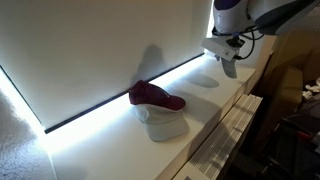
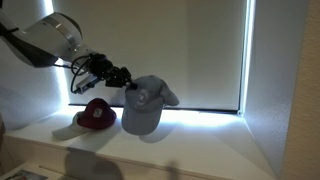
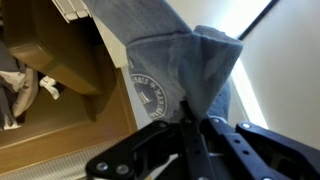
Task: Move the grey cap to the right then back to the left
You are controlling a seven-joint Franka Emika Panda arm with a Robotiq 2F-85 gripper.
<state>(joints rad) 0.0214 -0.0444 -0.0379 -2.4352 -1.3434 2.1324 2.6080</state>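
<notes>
Dangling from the end effector (image 2: pixel 127 82), the grey cap (image 2: pixel 145 105) (crown pinched)

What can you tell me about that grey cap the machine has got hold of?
The grey cap is soft blue-grey fabric with a rounded crown. In the wrist view a round pale printed emblem shows on it. It hangs limp and creased from the gripper, which is shut on a bunched fold of the cloth. It seems lifted off the white ledge, in front of the lit blind and beside the maroon cap, without touching it. Only the gripper appears to touch it.
</notes>
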